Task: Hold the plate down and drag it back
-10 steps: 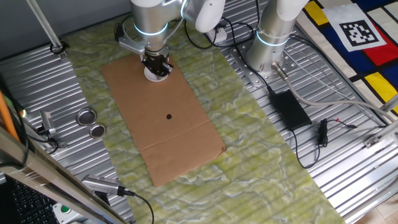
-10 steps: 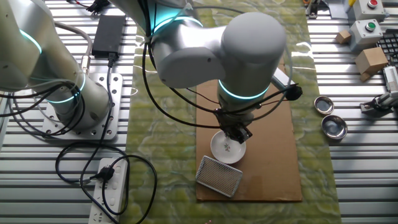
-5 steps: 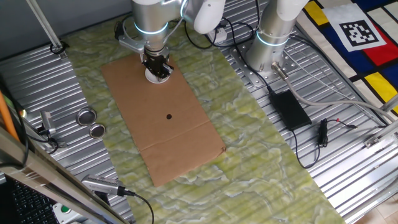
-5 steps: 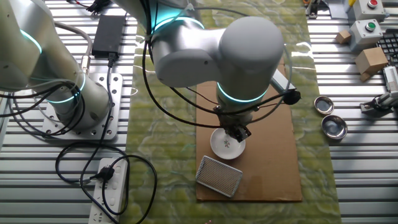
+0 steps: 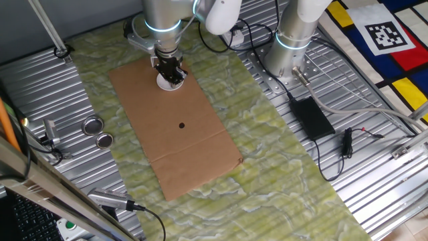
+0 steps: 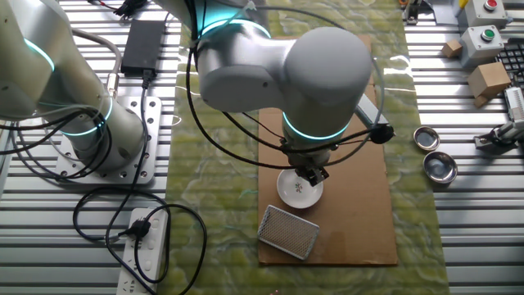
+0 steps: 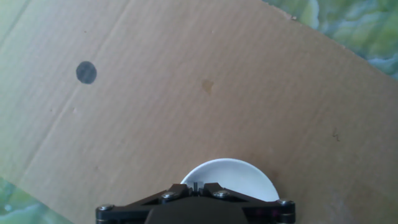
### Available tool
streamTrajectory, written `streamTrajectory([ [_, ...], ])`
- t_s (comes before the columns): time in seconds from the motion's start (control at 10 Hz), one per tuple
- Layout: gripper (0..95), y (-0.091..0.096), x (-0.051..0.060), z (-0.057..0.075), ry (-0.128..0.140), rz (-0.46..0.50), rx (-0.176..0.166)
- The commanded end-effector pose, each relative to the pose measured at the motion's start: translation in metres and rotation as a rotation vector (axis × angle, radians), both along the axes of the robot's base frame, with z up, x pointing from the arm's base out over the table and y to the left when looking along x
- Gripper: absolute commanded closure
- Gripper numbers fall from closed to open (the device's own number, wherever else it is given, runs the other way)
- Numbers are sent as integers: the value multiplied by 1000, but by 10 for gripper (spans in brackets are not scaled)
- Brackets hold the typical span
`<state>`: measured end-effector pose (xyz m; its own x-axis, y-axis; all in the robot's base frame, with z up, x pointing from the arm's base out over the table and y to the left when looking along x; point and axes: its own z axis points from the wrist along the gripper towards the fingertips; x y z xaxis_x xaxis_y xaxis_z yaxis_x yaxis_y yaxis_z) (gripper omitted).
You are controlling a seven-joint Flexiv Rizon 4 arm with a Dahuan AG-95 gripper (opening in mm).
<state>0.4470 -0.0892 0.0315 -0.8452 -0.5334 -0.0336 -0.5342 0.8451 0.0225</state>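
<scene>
Table: you see a ribbed metal table (image 5: pixel 47 87) with a green marbled mat (image 5: pixel 281 161) laid across its middle.
Cardboard: a flat brown cardboard sheet (image 5: pixel 180 147) lies on the mat; you can check it in the hand view as well (image 7: pixel 249 93).
Black dot: a small black dot (image 5: pixel 182 124) marks the cardboard near its centre, well apart from the plate; in the hand view it sits toward the upper left (image 7: pixel 86 72).
Plate: the plate (image 6: pixel 296 191) lies flat on the cardboard near one short end. In one fixed view you see only a white edge of it (image 5: pixel 164 84) under the tool; in the hand view its rim (image 7: pixel 242 175) shows just beyond the fingertips.
Tool: the tool (image 6: pixel 310 174) points straight down onto the plate, and its tip appears to touch the plate's surface. In the hand view the two fingers (image 7: pixel 213 189) meet with no gap, so you can read the tool (image 7: pixel 196 185) as clenched with nothing between the fingers.
Mesh piece: a small rectangular metal mesh piece (image 6: pixel 288 231) lies on the cardboard just beside the plate.
Tins: two round metal tins (image 5: pixel 93 125) stand on the bare table, well apart from the cardboard.
Second arm base: a second silver arm base (image 5: pixel 289 50) is bolted to the table beside the mat.
Power brick: a black power brick (image 5: pixel 311 117) with cables lies near that base.
</scene>
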Motion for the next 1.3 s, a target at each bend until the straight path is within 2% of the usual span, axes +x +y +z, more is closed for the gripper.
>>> streamTrajectory([
  [0.1,950,0,-1,0,0,5,-17],
  [0.4,950,-1,-1,0,-1,9,-73],
  [0.7,950,-1,-1,0,1,80,-73],
  [0.9,950,-1,-1,0,-1,128,-57],
  [1.3,950,-1,-1,0,0,94,-54],
])
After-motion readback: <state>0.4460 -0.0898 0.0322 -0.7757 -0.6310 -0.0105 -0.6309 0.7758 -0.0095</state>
